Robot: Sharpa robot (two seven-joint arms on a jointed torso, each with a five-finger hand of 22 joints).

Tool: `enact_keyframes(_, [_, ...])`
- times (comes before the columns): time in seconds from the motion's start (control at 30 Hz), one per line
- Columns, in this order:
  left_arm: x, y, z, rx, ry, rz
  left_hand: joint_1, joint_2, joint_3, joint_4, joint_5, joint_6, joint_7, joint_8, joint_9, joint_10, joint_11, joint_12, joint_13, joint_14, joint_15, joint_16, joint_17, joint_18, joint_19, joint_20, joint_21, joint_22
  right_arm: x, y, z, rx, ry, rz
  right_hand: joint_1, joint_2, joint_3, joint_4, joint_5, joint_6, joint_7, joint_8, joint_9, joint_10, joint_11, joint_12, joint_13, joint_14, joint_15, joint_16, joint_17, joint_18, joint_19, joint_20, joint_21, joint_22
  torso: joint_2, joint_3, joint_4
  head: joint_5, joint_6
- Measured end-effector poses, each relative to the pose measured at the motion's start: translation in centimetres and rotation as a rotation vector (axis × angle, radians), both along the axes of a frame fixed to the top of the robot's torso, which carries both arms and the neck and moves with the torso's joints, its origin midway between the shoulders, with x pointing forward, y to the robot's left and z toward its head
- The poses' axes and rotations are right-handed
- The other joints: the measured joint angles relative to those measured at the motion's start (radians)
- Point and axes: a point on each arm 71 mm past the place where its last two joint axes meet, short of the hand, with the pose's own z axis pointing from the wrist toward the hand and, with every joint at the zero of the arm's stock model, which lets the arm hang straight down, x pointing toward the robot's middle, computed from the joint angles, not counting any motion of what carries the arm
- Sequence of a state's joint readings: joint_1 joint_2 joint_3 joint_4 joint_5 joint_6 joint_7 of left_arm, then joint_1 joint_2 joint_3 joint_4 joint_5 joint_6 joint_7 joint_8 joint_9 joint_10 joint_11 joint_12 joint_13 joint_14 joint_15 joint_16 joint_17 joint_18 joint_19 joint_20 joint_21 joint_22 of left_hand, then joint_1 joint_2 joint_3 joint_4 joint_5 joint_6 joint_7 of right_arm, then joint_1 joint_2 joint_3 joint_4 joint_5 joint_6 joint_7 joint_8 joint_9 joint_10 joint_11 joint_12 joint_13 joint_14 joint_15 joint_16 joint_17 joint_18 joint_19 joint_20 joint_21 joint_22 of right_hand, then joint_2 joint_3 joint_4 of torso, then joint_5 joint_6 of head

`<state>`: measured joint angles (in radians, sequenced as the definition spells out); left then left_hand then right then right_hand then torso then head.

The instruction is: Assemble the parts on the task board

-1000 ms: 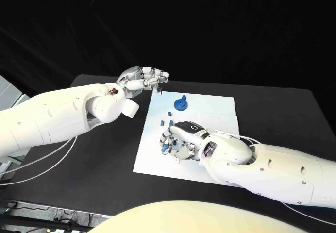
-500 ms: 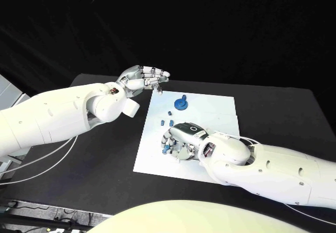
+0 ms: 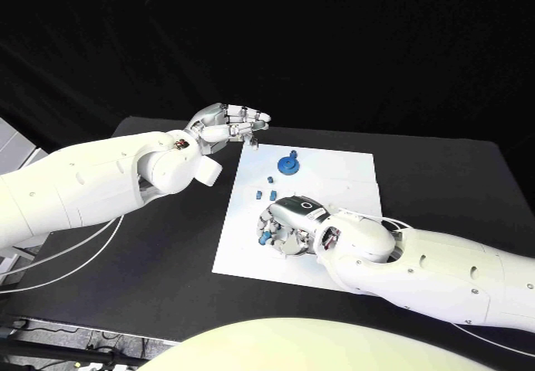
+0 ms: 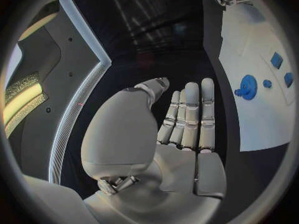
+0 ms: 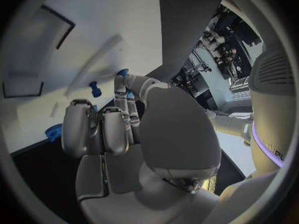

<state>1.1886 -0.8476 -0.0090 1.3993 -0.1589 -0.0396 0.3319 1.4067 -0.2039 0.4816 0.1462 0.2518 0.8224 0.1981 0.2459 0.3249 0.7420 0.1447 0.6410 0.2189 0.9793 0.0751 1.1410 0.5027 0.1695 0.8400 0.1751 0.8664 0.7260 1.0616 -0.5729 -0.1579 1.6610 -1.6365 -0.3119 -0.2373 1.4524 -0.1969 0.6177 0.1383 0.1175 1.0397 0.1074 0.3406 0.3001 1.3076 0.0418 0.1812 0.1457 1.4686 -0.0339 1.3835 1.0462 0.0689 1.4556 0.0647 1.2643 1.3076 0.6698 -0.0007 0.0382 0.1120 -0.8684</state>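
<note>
Head view, as I log it from my station: white rectangular task board (image 3: 335, 166) lying flat in the middle of the black table (image 3: 145, 255), its long axis running away from the robot. On the board's far end I see a blue round gear-like part (image 3: 287, 165) lying flat with a short stub sticking up from it. Nearer the middle are small blue block parts (image 3: 269, 188), too small for me to tell which way they point. My silver right hand (image 3: 287, 226) is palm-down over the near half of the board, fingers curled around small blue pieces (image 3: 265, 232); the right wrist view shows a blue peg-like part (image 5: 122, 74) at the fingertips (image 5: 119, 82), but I cannot tell whether it is truly pinched. My silver left hand (image 3: 229, 122) hovers beyond the board's far-left corner, off the plate; the left wrist view shows its fingers (image 4: 190, 112) straight, side by side and holding nothing.
</note>
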Motion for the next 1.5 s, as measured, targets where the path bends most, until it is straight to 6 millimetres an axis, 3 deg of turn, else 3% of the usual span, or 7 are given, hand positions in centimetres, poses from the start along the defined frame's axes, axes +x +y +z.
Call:
enact_keyframes(0.2, [0.0, 0.0, 0.0, 0.0, 0.0, 0.0, 0.0, 0.0, 0.0, 0.0, 0.0, 0.0, 0.0, 0.0, 0.0, 0.0, 0.0, 0.0, 0.0, 0.0, 0.0, 0.0, 0.0, 0.0, 0.0, 0.0, 0.0, 0.0, 0.1, 0.2, -0.1, -0.001, -0.001, 0.002, -0.027, 0.008, 0.014, -0.019, -0.001, -0.022, 0.02, -0.013, 0.0, -0.035, 0.01, -0.027, 0.002, -0.002, 0.002, 0.0, 0.004, 0.0, -0.006, 0.006, -0.013, 0.0, 0.0, 0.0, 0.0, 0.001, 0.0])
enact_keyframes(0.27, [0.0, 0.0, 0.0, 0.0, 0.0, 0.0, 0.0, 0.0, 0.0, 0.0, 0.0, 0.0, 0.0, 0.0, 0.0, 0.0, 0.0, 0.0, 0.0, 0.0, 0.0, 0.0, 0.0, 0.0, 0.0, 0.0, 0.0, 0.0, 0.0, 0.3, -0.3, -0.002, 0.001, 0.004, -0.06, -0.001, 0.006, -0.025, 0.026, -0.05, 0.028, -0.033, 0.124, -0.061, 0.021, -0.045, -0.001, -0.004, 0.014, 0.0, 0.007, 0.0, -0.011, 0.011, -0.02, 0.0, 0.0, 0.0, -0.0001, 0.001, 0.0])
enact_keyframes(0.33, [0.0, 0.0, 0.0, 0.0, 0.0, 0.0, 0.0, 0.0, 0.0, 0.0, 0.0, 0.0, 0.0, 0.0, 0.0, 0.0, 0.0, 0.0, 0.0, 0.0, 0.0, 0.0, 0.0, 0.0, 0.0, 0.0, 0.0, 0.0, 0.0, 0.3, -0.4, -0.001, 0.003, 0.003, -0.094, -0.026, -0.019, -0.016, 0.035, -0.073, 0.036, -0.051, 0.151, -0.09, 0.028, -0.06, -0.011, -0.001, 0.019, 0.0, 0.009, 0.0, -0.016, 0.016, -0.028, 0.0, 0.0, 0.0, -0.0001, 0.001, 0.0])
enact_keyframes(0.63, [0.0, 0.0, 0.0, 0.001, 0.0, 0.001, 0.0, 0.0, 0.0, 0.0, 0.0, 0.0, 0.0, 0.0, -0.001, 0.0, 0.0, 0.0, -0.003, 0.0, 0.0, 0.0, 0.0, 0.0, 0.0, 0.0, 0.0, 0.001, 0.0, -0.1, -0.7, 0.001, 0.016, -0.006, -0.131, -0.063, -0.059, -0.009, 0.019, -0.135, 0.033, -0.113, 0.118, -0.102, 0.03, -0.051, -0.006, -0.004, 0.022, 0.0, 0.012, 0.0, -0.016, 0.024, -0.035, 0.0, -0.001, -0.0002, -0.0007, -0.001, 0.003])
enact_keyframes(1.13, [0.0, 0.1, 0.0, 0.002, 0.002, 0.001, 0.0, 0.0, 0.0, 0.0, 0.0, 0.0, 0.0, 0.0, -0.001, 0.0, 0.0, 0.0, -0.002, 0.0, 0.0, 0.0, 0.0, 0.0, 0.0, 0.0, 0.0, 0.001, -0.5, -2.2, 0.6, 0.057, -0.004, -0.046, -0.128, -0.075, -0.108, -0.004, 0.026, -0.22, 0.02, -0.178, 0.085, -0.105, 0.019, -0.038, -0.002, -0.004, 0.021, 0.004, 0.014, 0.0, -0.016, 0.024, -0.035, 0.0, -0.002, 0.0005, -0.0019, -0.01, 0.015])
enact_keyframes(1.3, [0.0, 0.2, -0.1, 0.003, 0.005, 0.002, 0.0, 0.0, 0.0, 0.0, 0.0, 0.0, 0.0, 0.0, -0.001, 0.0, 0.0, 0.0, -0.004, 0.0, 0.0, 0.0, -0.001, 0.0, 0.0, 0.0, 0.0, 0.001, 0.0, -4.2, 2.6, 0.111, -0.032, -0.08, -0.128, -0.074, -0.139, 0.0, 0.033, -0.21, 0.025, -0.179, 0.082, -0.086, 0.011, -0.005, 0.013, -0.001, 0.018, 0.004, 0.004, 0.0, -0.012, 0.02, -0.054, 0.0, -0.002, 0.0005, -0.0017, -0.019, 0.023])
enact_keyframes(1.5, [-0.1, 0.4, -0.3, 0.004, 0.008, 0.003, 0.0, 0.0, 0.0, 0.0, 0.0, 0.0, 0.0, 0.0, -0.001, 0.0, 0.0, 0.0, -0.004, 0.0, 0.0, 0.0, -0.001, 0.0, 0.0, 0.0, 0.0, 0.001, 1.4, -8.7, 5.2, 0.181, 0.006, -0.187, -0.121, -0.063, -0.181, 0.022, 0.051, -0.111, 0.033, -0.127, 0.093, -0.016, 0.014, 0.113, 0.089, 0.0, 0.018, 0.012, 0.028, 0.0, -0.012, 0.02, -0.047, 0.0, -0.003, -0.0001, -0.0019, -0.047, 0.033])
